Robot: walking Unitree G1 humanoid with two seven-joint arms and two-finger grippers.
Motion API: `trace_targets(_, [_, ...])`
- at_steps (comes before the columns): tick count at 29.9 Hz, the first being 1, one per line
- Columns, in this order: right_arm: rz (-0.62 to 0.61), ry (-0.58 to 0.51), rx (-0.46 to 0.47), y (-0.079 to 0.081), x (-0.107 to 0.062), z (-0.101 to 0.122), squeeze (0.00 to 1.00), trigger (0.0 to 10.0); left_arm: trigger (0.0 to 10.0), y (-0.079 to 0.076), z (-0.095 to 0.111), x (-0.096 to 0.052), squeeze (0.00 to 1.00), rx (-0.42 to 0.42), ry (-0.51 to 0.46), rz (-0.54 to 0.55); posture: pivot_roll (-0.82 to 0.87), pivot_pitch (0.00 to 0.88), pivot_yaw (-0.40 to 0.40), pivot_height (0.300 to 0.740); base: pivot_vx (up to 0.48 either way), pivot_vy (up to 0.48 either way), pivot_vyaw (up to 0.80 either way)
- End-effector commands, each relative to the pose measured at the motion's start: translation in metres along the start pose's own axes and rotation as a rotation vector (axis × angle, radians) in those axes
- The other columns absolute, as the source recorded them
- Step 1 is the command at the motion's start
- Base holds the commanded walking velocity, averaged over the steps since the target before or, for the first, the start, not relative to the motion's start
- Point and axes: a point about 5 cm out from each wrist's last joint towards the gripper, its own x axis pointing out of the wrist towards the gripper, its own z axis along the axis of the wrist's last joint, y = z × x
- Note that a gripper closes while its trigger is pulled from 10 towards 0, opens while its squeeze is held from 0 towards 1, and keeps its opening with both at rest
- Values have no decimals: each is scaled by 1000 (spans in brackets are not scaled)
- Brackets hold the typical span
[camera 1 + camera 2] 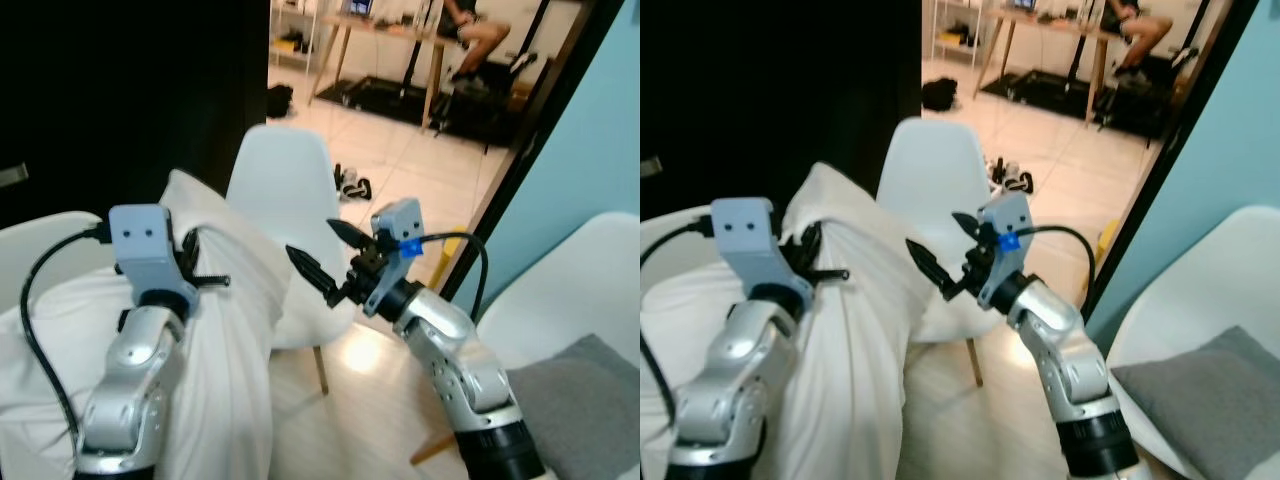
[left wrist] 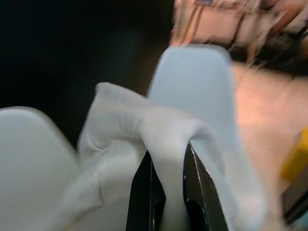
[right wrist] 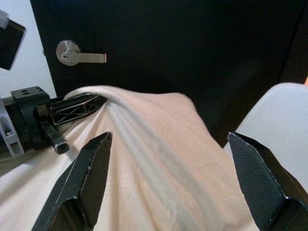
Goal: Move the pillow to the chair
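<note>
Directly ahead of the robot, the white pillow [image 1: 230, 330] hangs raised in front of its body, pinched at an upper fold by the left gripper [image 1: 195, 262]; the left wrist view shows both black fingers [image 2: 144, 192] pressed together on a ridge of the fabric. The right gripper [image 1: 325, 262] hovers just beside the pillow's right edge with its 2 fingers spread wide — in the right wrist view they frame the cloth without touching it, and the left gripper's fingers are seen gripping the far side of the fold. Behind the pillow stands a white chair [image 1: 282, 185], its backrest upright and its seat partly hidden by the fabric. A 2nd white chair [image 1: 570, 290] stands at the right and carries a grey cushion [image 1: 585, 400]. A black door [image 3: 192, 48] with a silver lever handle [image 3: 77, 54] lies to the left — beyond it, an open doorway shows a tiled floor [image 1: 420, 170] and a wooden desk [image 1: 390, 45] further back.
</note>
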Motion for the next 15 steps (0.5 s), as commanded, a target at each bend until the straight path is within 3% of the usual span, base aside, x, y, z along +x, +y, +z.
trace_targets(1, [-1,11,0,-3,-3,1,0,10000,10000,9,16,0,0,66,-53,35,-55,0,-111,740,0,0,775])
trace_targets(2, [-1,11,0,-3,-3,1,0,10000,10000,9,16,0,0,66,-53,35,-55,0,-111,740,0,0,775])
trace_targets(4, [16,18,1,-2,-3,0,0,10000,10000,22,21,0,0,176,-25,58,-55,0,-111,740,0,0,775])
trace_targets(5, [16,18,1,-2,-3,0,0,10000,10000,22,21,0,0,176,-25,58,-55,0,-111,740,0,0,775])
trace_targets(6, [23,19,13,-2,-3,0,0,10000,10000,28,26,0,0,248,-8,54,-54,0,-112,740,0,0,775])
trace_targets(15, [29,15,24,-2,-4,1,0,10000,10000,21,33,0,0,277,14,-17,-51,0,-115,740,0,0,775])
